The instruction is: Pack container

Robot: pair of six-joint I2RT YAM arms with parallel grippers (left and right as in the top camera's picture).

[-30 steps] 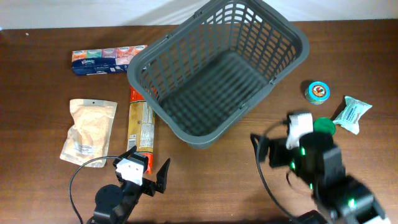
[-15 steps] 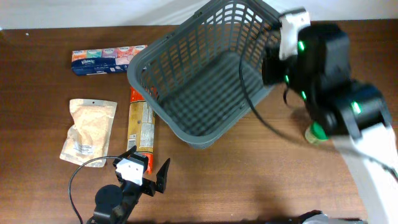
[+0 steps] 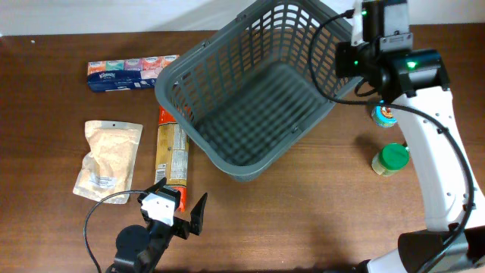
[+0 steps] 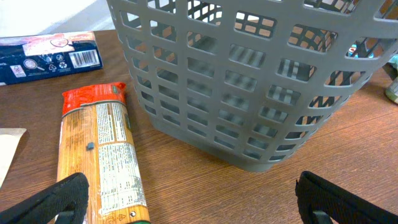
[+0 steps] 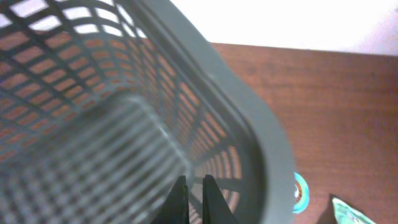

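Observation:
The container point(image 3: 198, 51) is a large dark grey lattice basket standing aslant at the middle back of the table; its near wall point(image 4: 249, 93) fills the upper right of the left wrist view. My right gripper point(image 3: 342, 64) hangs over the basket's right rim point(image 5: 249, 118). Its fingers point(image 5: 189, 199) are shut with nothing between them, pointing down inside the basket. At the table's front left my left gripper point(image 3: 180, 193) stands wide open and empty point(image 4: 199, 208), just short of the basket.
A long pasta packet point(image 3: 171, 155) point(image 4: 102, 155) lies left of the basket, a beige pouch point(image 3: 108, 159) beyond it, a tissue pack point(image 3: 129, 72) at the back left. On the right are a blue tin point(image 3: 384, 114) point(image 5: 300, 193), a green-lidded jar point(image 3: 391, 159) and a white-green packet point(image 5: 348, 211).
My right arm has swung from the front right up to the basket's far right rim, and its gripper has shut. The left arm has not moved.

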